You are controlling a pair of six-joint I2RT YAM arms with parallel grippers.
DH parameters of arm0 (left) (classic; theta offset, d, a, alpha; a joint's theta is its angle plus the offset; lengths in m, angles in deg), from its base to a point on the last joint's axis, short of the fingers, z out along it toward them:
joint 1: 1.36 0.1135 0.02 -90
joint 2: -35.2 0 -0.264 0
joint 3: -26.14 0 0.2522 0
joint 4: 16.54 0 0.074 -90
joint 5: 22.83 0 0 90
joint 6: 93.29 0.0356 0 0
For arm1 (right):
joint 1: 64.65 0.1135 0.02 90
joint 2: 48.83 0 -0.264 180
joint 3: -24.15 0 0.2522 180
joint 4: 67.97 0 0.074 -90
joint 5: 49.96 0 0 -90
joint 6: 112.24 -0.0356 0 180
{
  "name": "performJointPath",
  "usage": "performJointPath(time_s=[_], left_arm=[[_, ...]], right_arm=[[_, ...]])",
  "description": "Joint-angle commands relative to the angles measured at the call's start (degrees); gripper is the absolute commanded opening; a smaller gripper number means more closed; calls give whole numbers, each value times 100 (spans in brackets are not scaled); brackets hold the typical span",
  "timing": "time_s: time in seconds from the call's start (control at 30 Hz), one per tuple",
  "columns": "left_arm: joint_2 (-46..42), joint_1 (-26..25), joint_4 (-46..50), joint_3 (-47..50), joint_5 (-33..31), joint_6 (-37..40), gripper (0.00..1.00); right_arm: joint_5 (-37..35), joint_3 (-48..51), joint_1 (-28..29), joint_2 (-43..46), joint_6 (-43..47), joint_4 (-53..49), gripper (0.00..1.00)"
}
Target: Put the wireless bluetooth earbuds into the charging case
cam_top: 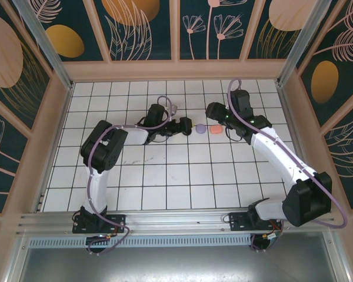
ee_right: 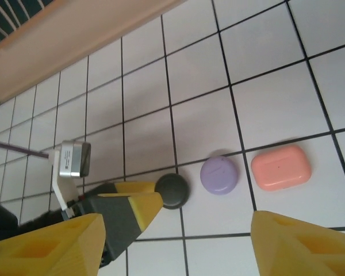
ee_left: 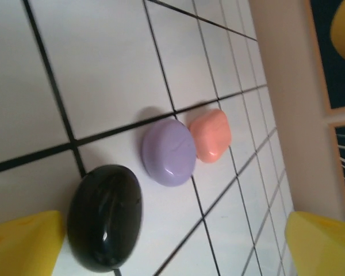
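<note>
Charging cases (ee_right: 219,175), three and all closed, are lying in a row on the white tiled table (cam_top: 165,176) between the two pincers. Left pincer (ee_left: 172,230) is standing wide open, holding nothing. The black case (ee_left: 105,217) is lying just beside one of its fingers, the lilac case (ee_left: 168,152) and coral-pink case (ee_left: 210,135) beyond its tips. Right pincer (ee_right: 178,227) is standing open and empty, facing the row.

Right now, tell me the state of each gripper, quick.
Left gripper: open, holding nothing; the black case lies next to one finger.
Right gripper: open, holding nothing.
</note>
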Motion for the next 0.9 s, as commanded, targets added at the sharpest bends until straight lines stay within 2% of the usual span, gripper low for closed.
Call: performJointPath(time_s=[0.0, 0.07, 0.17, 0.27, 0.4, 0.47, 0.53, 0.6, 0.7, 0.8, 0.87], left_arm=[[-203, 107, 1010, -31, -631, 423, 99], [-502, 172, 1512, -138, -904, 709, 99], [-1029, 332, 1976, -152, -1286, 1080, 99], [-1759, 532, 2212, -51, -1731, 1478, 99], [-3011, 635, 2119, 308, -2842, 2415, 99], [-3677, 636, 1490, 885, -3325, 3028, 99], [-4490, 638, 417, 1835, -3783, 3715, 99], [-5134, 659, -526, 2644, -4270, 4390, 99], [-5698, 954, -975, 3333, -4820, 4900, 99], [-5928, 1438, -1393, 3999, -4850, 4995, 99], [-5902, 1706, -1710, 4406, -4710, 4971, 99]], right_arm=[[-88, -312, -163, 260, 72, -158, 86], [-139, -343, -277, 341, 124, -246, 99], [-255, -327, -476, 507, 183, -294, 99], [-683, -296, -711, 624, 364, -271, 99], [-2106, 147, -1012, 720, 775, 168, 99], [-3012, 876, -1102, 866, 985, 1041, 99], [-3475, 1803, -1224, 1001, 1513, 2354, 99], [-3494, 2388, -1454, 914, 1785, 3127, 99], [-3303, 3232, -1775, 622, 1877, 4325, 99], [-3143, 3990, -1844, 223, 2280, 5812, 99], [-2994, 4264, -1848, -48, 2455, 6463, 99]])
